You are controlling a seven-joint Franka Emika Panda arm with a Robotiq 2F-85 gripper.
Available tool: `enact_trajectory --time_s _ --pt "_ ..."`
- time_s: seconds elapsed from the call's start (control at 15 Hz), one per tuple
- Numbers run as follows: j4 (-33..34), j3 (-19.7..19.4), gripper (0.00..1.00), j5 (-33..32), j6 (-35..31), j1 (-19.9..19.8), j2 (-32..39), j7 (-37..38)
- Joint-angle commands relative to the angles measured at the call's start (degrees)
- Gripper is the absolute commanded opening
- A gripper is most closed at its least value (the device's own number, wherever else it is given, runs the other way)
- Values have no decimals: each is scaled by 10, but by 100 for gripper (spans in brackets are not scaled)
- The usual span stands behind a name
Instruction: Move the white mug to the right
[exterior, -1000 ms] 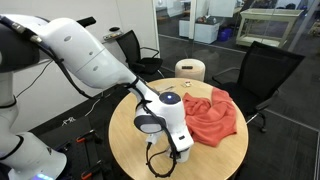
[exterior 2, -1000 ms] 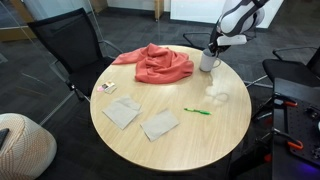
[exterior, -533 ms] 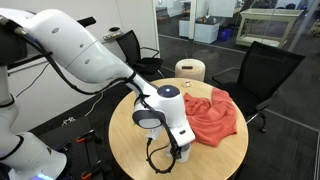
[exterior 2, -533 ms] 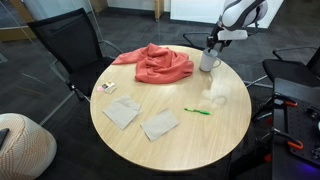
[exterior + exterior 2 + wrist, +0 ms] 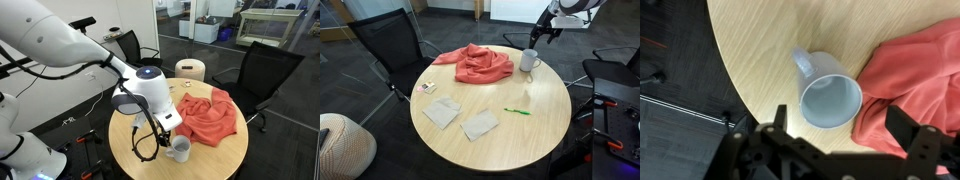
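In an exterior view, the white mug (image 5: 180, 149) stands upright near the 6 o'clock edge of the round wooden table (image 5: 215, 160). The red cloth (image 5: 212, 115) lies at about 1 o'clock from it. The gripper (image 5: 167, 122) hangs over the mug, towards 11 o'clock, and is not touching it. How wide it is spread we cannot tell here.

In an exterior view from across the table, the mug (image 5: 529, 60) sits at about 1 o'clock on the table (image 5: 520, 140), close to the rim, with the cloth (image 5: 475, 63) at its 9 o'clock. The gripper (image 5: 542, 32) is clearly higher than the mug.

In the wrist view we look straight down into the mug (image 5: 830, 102). Its handle points to 11 o'clock, and the cloth (image 5: 915, 75) is at 3 o'clock, touching it or just beside it. The gripper (image 5: 840, 118) is spread wide and holds nothing; its fingers (image 5: 780, 118) stand on both sides of the mug, above it.

We judge that the mug stands free and the arm is centred over it. Whether it is already at its place, we cannot say. If it is not, the next move calls for a straight descent, closing on the body and keeping clear of the handle and the cloth.
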State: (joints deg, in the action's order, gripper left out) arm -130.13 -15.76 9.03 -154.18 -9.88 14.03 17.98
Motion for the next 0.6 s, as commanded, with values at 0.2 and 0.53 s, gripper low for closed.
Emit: enact_trajectory --time_s 0.2,0.53 --pt "-80 43 100 1 91 0 -139 -90" --pt "-63 46 100 -1 82 -3 -116 -77"
